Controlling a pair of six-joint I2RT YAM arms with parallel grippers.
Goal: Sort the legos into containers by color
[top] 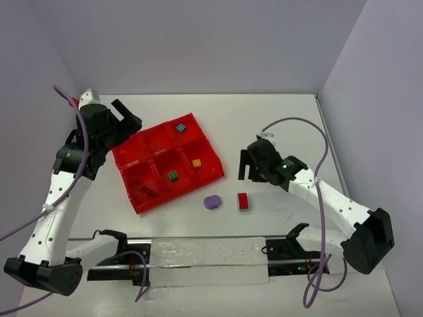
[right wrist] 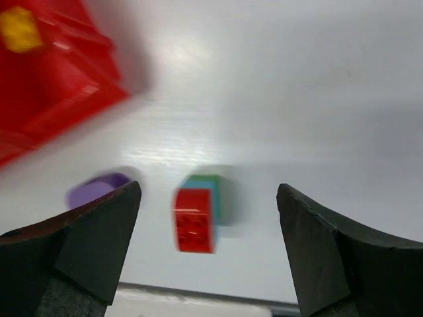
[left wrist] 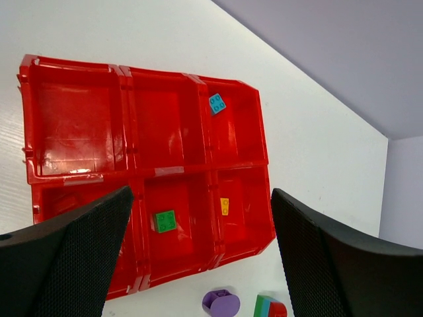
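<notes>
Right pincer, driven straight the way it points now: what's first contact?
Likely the red lego on the table, framed by the open right pincer; blur leaves depth unclear.

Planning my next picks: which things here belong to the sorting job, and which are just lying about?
Belongs: red tray; teal brick, yellow brick, green brick in its compartments; purple brick, red brick loose on the table.
Lying about: purple cable; clear plastic strip at the near edge.
</notes>
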